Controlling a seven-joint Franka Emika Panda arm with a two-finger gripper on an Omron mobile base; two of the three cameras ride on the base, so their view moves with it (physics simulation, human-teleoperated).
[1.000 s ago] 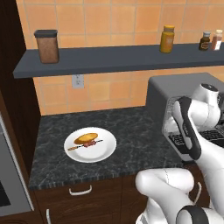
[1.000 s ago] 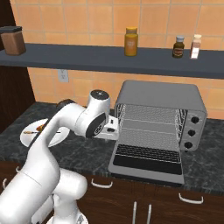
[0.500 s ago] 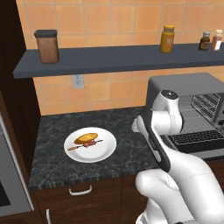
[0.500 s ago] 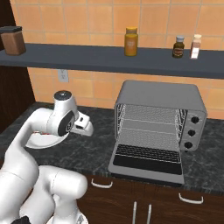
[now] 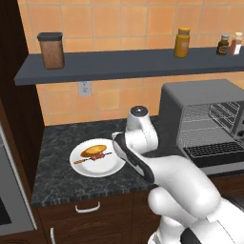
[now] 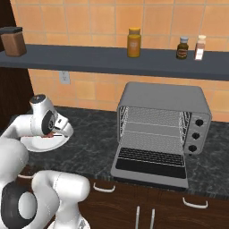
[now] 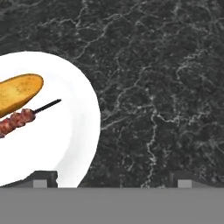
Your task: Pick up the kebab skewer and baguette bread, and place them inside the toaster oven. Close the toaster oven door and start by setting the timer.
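Observation:
On a white plate (image 5: pixel 106 167) lie the golden baguette bread (image 5: pixel 94 151) and, just in front of it, the kebab skewer (image 5: pixel 93 158). In the hand view the baguette bread (image 7: pixel 17 92) and kebab skewer (image 7: pixel 17 119) sit at the left on the plate (image 7: pixel 52 140). My gripper (image 7: pixel 114 180) is open, its tips wide apart, over the plate's right rim and the dark counter, holding nothing. The toaster oven (image 6: pixel 163 114) stands to the right. Its toaster oven door (image 6: pixel 150 162) lies folded down flat, and the wire racks show inside.
A dark shelf (image 6: pixel 112 62) above carries jars and spice bottles. Three knobs (image 6: pixel 195 134) line the toaster oven's right side. A wall outlet (image 5: pixel 85 88) sits behind the plate. A built-in appliance (image 5: pixel 7 200) borders the counter at the left, and drawer handles run below the counter edge.
The arm has swung left, away from the toaster oven's mouth, and the hand now hangs by the plate's right edge. Plate, bread, skewer and oven door stay put.

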